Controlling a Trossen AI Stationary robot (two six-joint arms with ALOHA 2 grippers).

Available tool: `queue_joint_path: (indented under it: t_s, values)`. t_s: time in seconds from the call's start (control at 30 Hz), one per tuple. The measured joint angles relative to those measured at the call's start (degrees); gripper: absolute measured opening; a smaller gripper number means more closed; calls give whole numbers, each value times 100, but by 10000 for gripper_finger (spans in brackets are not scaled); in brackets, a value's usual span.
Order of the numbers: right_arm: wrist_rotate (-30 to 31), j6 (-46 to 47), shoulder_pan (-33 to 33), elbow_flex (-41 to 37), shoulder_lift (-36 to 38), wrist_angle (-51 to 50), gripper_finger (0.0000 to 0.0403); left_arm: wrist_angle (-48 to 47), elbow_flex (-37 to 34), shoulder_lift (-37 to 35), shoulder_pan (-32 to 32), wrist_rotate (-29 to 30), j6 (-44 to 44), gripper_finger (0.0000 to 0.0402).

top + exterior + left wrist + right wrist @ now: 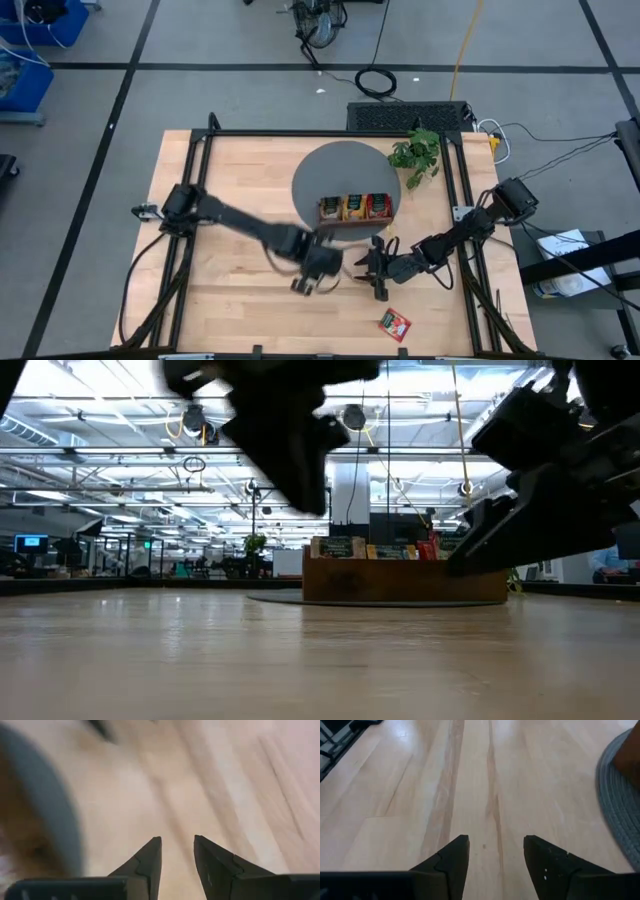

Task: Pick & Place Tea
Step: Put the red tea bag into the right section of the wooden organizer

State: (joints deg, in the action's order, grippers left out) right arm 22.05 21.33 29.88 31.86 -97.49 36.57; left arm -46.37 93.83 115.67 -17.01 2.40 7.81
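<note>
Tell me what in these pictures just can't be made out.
- Printing on the tea sachet lying alone on the table: too small in the high view.
- How many sachets are in the tray: too small from above; the tray wall hides all but their tops in the low view.
- Left wrist view: blurred; only the end effector, empty and open, reads clearly.
- Low view: both arms are cut off by the top edge.

A brown wooden tray (355, 219) sits on a round grey mat (320, 175) in the middle of the light wood table (230, 300). A small green plant (417, 155) stands just beside the mat, near the far edge of the table. A coiled black cable (375, 82) lies on the floor beyond the table.
</note>
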Motion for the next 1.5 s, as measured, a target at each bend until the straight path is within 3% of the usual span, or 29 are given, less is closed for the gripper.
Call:
queue_joint_path:
  t_s: [0.1, 0.23, 0.4, 0.57, 0.73, 0.9, 1.13, 1.37, 1.5]
  values:
    - [421, -189, 145, 26, 65, 100, 147, 673, -479, -60, -490, 47, 261, 120]
    - [462, -405, 297, 149, 480, 116, 111, 1054, -749, -173, -994, -27, 590, 120]
    - [901, -523, 774, 206, 956, -462, 62, 1322, -918, -152, -1126, -79, 608, 120]
    - [1238, -153, 1519, 866, 1200, -2696, 6, 1518, -947, -152, -1113, -84, 333, 120]
    - [699, 1347, 2111, 1479, 1040, -4565, 9, 2746, -947, -152, -954, -38, -265, 120]
    - [-187, 1844, 2467, 1517, 703, -4154, 1, 3611, -945, -152, -668, -36, -1059, 120]
    - [-1030, 2280, 2568, 1519, 82, -3774, 1, 3609, -1008, -63, -431, -32, -1759, 120]
    - [-912, 1964, 2176, 1545, -307, -3698, 1, 3761, -1102, 184, -403, -37, -1880, 120]
    - [-260, 1676, 1833, 1514, -380, -3727, 0, 3444, -1118, 219, -250, 24, -2382, 120]
